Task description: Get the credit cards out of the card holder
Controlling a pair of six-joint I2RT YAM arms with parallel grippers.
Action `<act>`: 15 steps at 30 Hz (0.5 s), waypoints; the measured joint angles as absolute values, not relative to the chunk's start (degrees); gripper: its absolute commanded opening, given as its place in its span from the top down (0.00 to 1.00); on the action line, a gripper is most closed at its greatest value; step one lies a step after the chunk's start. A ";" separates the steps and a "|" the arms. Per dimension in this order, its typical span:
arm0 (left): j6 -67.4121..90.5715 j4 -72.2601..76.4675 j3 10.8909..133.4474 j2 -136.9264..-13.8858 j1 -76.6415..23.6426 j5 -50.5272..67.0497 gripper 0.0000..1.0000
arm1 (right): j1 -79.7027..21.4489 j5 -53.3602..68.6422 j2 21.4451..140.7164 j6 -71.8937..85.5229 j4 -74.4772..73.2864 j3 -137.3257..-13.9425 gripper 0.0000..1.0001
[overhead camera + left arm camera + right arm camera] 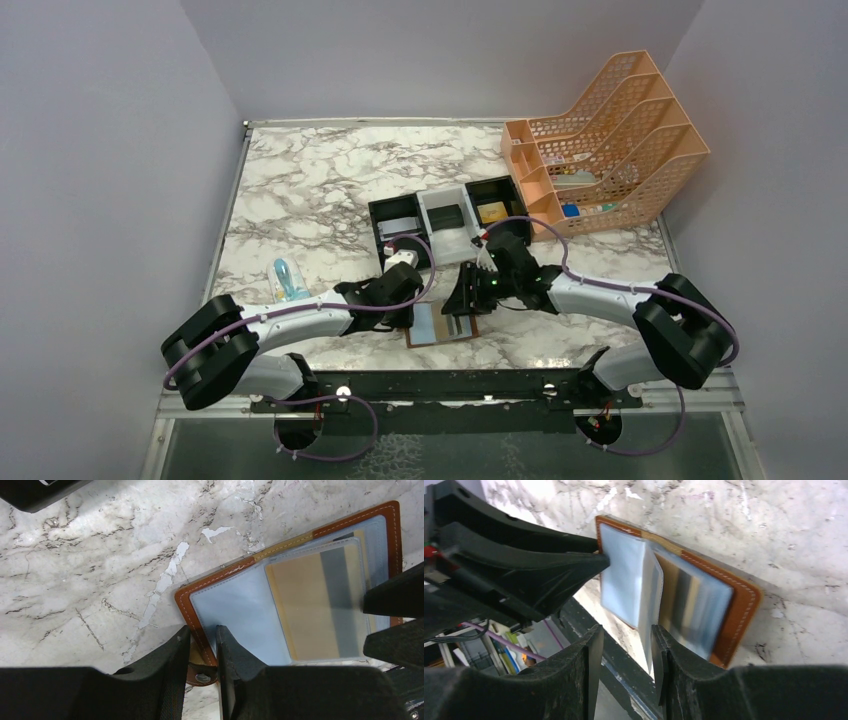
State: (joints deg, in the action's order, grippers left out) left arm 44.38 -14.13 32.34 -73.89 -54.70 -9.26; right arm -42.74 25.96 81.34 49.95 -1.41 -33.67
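Here's the left arm [300,325] and right arm [597,296]: white links, chunky black joints, purple cables [300,309] looping alongside, black tapered fingers [165,672], maybe a green light [493,282] at the right wrist.

- Top cam: we look down from above & behind the arm bases [296,392], far off, whole table [300,190] in frame.
- L wrist cam: v. close, facing almost straight down on the card holder [235,615].
- R wrist cam: close too, slanted across it.
- We get that card holder in all 3.
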 measured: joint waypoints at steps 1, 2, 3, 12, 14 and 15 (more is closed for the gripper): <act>44.38 -14.13 32.34 -73.91 -54.70 -9.26 0.73 | -42.74 26.33 81.06 50.13 -1.13 -33.67 0.60; 44.38 -14.13 32.34 -73.89 -54.72 -9.26 0.73 | -42.76 26.68 80.86 50.30 -0.78 -33.67 0.60; 44.38 -14.11 32.34 -73.91 -54.72 -9.23 0.73 | -42.76 27.03 80.75 50.35 -0.43 -33.67 0.60; 44.40 -13.17 32.34 -74.24 -54.72 -8.93 0.73 | -42.76 31.29 80.99 50.81 2.76 -33.80 0.60; 44.42 -12.49 32.34 -74.26 -54.72 -8.43 0.73 | -42.81 32.80 81.52 50.85 4.38 -33.98 0.60; 44.42 -12.14 32.34 -74.26 -54.72 -8.16 0.73 | -42.81 33.50 81.89 50.94 5.23 -34.13 0.59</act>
State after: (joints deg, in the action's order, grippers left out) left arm 44.42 -12.14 32.34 -74.26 -54.72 -8.16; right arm -42.81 33.50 81.89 50.94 5.23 -34.13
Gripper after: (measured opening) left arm 0.270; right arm 0.404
